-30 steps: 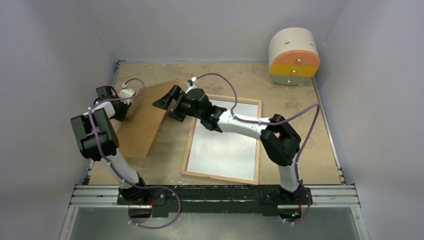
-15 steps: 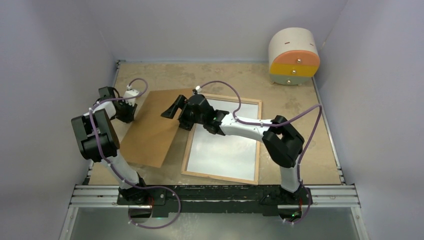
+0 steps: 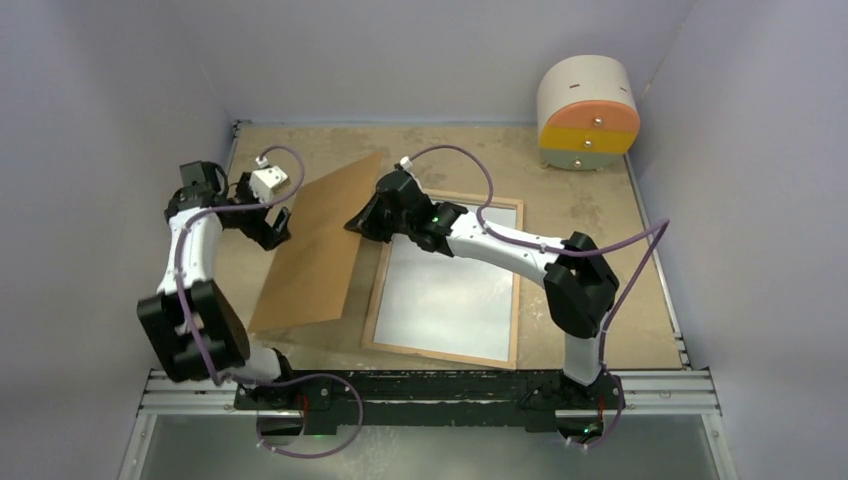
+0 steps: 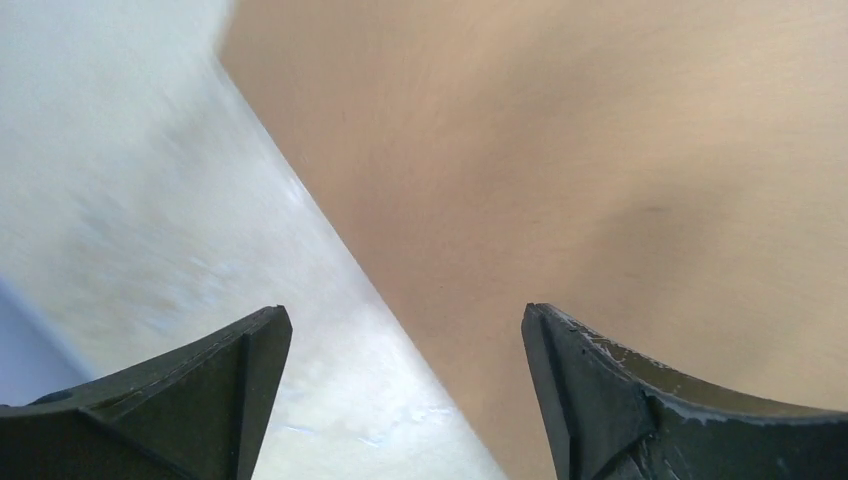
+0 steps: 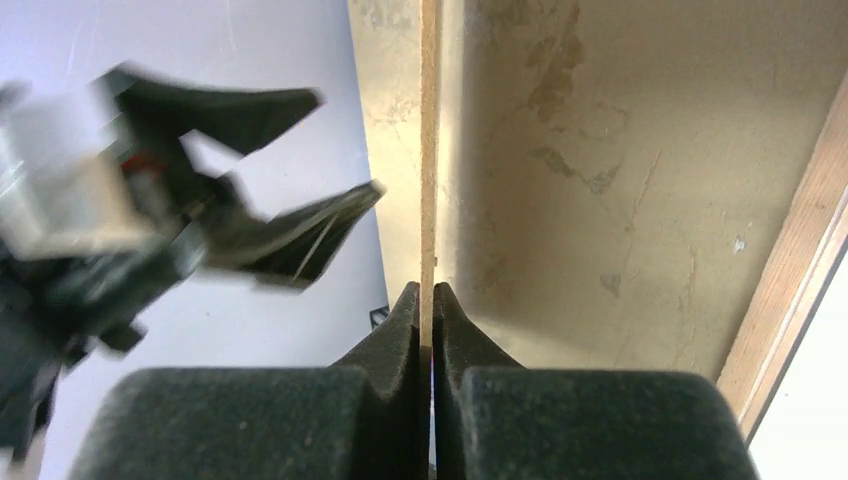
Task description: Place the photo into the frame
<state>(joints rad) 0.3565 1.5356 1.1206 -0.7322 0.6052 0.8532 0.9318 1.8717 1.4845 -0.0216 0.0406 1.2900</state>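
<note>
Right hand (image 5: pixel 427 290): I am clenching it on the right edge of the brown hardboard sheet (image 3: pixel 315 250), which is standing tilted over the left half of the worktop (image 3: pixel 600 250). Left hand (image 4: pixel 405 330): I am holding it released, jaws spread and gripping nothing, just beside the sheet's far left edge. Frame (image 3: pixel 440 354): it is lying flat right of centre, wood-coloured rim up, toward the near edge.

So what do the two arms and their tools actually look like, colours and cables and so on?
The left arm and right arm have white links with bulky black joints, and a purple cable loops along each. The left tool and right tool have black tapered fingers.
</note>
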